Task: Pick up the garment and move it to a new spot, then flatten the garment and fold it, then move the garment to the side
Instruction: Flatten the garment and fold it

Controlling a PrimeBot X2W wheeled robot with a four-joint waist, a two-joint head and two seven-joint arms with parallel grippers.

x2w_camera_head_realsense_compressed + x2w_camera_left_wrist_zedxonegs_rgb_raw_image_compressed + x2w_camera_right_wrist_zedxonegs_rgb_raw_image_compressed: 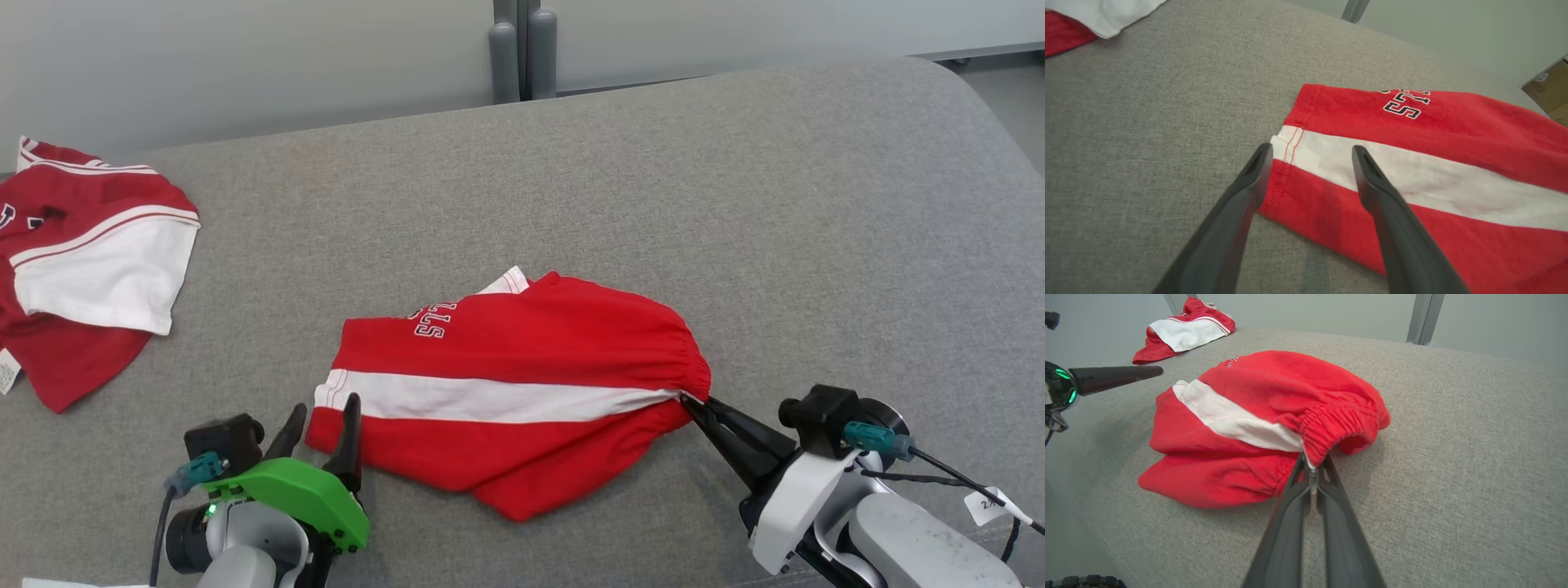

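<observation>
My right end effector (692, 402) pinches the elastic waistband (1331, 424) of the red shorts (522, 367) lying on the grey cushion (653, 204), ready to lift. My left end effector (325, 406) hangs open over the hem (1290, 134).

My left gripper (326, 402) has two long, tapered dark fingers (1257, 175) set in a bright green cover (286, 490) with a small green light, a pale grey wrist (245, 539) and a teal plug (200, 471) on a dark cable. My right gripper (692, 402) has a white and grey housing (796, 498), a matching plug (872, 438), a black cable (947, 469) and a white tag (989, 506), perhaps numbered.
</observation>
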